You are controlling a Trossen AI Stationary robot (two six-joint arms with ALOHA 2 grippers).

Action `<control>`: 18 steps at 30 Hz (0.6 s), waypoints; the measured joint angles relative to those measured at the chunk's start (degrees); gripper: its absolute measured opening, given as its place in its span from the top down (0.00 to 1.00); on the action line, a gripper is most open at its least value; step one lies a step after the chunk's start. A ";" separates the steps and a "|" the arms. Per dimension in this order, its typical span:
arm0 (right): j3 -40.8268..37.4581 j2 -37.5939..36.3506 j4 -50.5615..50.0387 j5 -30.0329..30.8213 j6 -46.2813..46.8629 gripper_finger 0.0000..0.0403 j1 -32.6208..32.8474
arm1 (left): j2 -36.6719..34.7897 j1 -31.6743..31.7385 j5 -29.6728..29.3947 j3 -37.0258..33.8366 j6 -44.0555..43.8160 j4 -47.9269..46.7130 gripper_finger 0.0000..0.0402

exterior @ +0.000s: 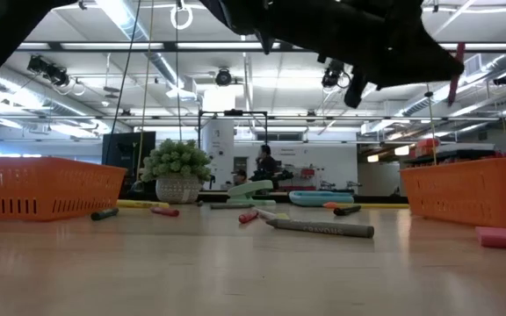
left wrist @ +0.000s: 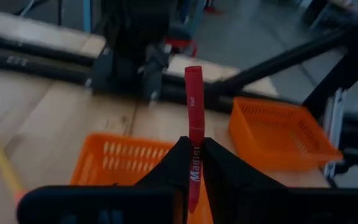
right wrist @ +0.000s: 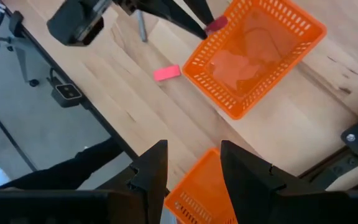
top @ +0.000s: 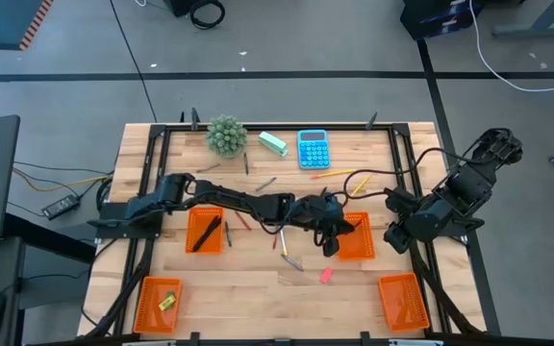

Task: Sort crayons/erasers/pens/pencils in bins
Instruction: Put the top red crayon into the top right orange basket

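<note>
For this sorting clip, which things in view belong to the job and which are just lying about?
Job:
- red crayon held in left claw
- four orange bins
- pink eraser
- pens in a bin
- pencil

Lying about:
- blue calculator
- potted plant
- mint-green block
</note>
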 joint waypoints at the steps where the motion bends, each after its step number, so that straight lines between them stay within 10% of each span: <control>1: 0.00 0.07 0.13 -0.01 0.15 0.62 0.00 | 0.21 -0.10 -0.01 0.00 -0.09 0.18 0.89; 18: 0.02 0.22 1.66 0.07 2.94 0.62 -0.04 | 5.90 0.15 0.94 -0.02 -16.85 2.49 0.88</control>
